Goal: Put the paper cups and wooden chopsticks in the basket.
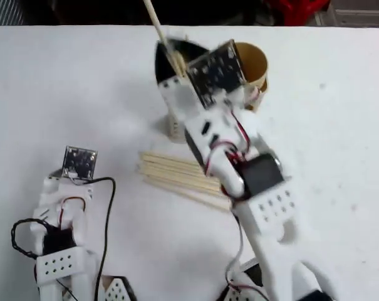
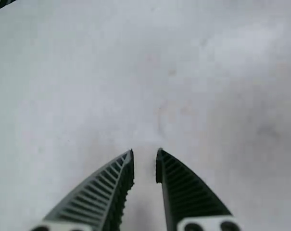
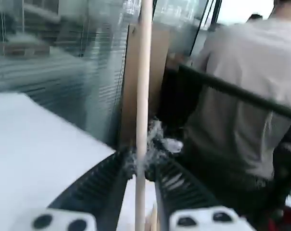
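Currently my right pincer (image 3: 143, 161) is clenched on one chopstick (image 3: 145, 72), which stands nearly upright between the jaws. Most of its length rises past the tips. From above, that chopstick (image 1: 156, 25) reaches over the far edge of the bench (image 1: 64, 81), about midway along it. Just beside the pincer, also near the far edge, sits a brown tub (image 1: 258, 63). I take the pale holder just left of it to be the basket but cannot be sure, because the arm covers part of it. A pile (image 1: 176, 172) of loose chopsticks lies flat at mid-bench, partly under the right arm.

My left pincer (image 2: 145, 159) is released, with a narrow gap between the jaws and nothing in it. It hangs over bare bench toward the near left corner, well apart from the pile.

I judge the step in hand to be carrying this stick to the basket. To do it well, I would bring the pincer over the basket's mouth and tip the stick so its lower end points inside. I would let go only once that end is below the rim. The stick is long and light, so a high or sideways drop could bounce it out or nudge the basket. I would also keep the arm's elbow lifted off the pile.
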You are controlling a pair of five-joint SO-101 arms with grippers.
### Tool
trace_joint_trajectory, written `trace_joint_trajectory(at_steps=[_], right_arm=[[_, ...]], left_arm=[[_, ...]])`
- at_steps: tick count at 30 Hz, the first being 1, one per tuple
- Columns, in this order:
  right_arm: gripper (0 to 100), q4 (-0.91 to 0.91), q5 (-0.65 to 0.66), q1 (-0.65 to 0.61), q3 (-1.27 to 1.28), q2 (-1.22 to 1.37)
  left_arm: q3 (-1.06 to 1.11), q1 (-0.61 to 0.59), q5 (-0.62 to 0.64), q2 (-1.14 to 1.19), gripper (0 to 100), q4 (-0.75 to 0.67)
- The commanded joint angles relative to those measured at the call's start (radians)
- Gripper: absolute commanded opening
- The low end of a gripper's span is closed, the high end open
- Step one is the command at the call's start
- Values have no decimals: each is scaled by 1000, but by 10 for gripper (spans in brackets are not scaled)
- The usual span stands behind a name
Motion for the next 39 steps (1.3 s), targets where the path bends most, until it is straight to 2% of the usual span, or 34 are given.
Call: trace_joint_trajectory(at_steps=[1, 10, 15, 21, 24, 27, 34, 37, 39], right_arm=[[17, -163, -8, 30, -87, 91], [18, -234, -17, 133, -112, 245], [19, -232, -17, 134, -83, 254], [122, -228, -17, 140, -64, 254], [109, -208, -17, 140, -55, 254], [94, -108, -17, 137, -52, 239], [98, 423, -9, 133, 60, -2], [95, 516, -2, 131, 181, -150], [94, 549, 55, 99, 262, -232]], left_arm=[[-8, 13, 6, -13, 94, -25], [-8, 13, 6, -13, 94, -25], [-8, 13, 6, -13, 94, -25], [-8, 13, 6, -13, 94, -26], [-8, 13, 6, -13, 94, -26], [-8, 13, 6, -13, 94, -26], [-8, 13, 6, -13, 94, -26], [-8, 13, 6, -13, 94, -26], [-8, 13, 6, -13, 94, -26]])
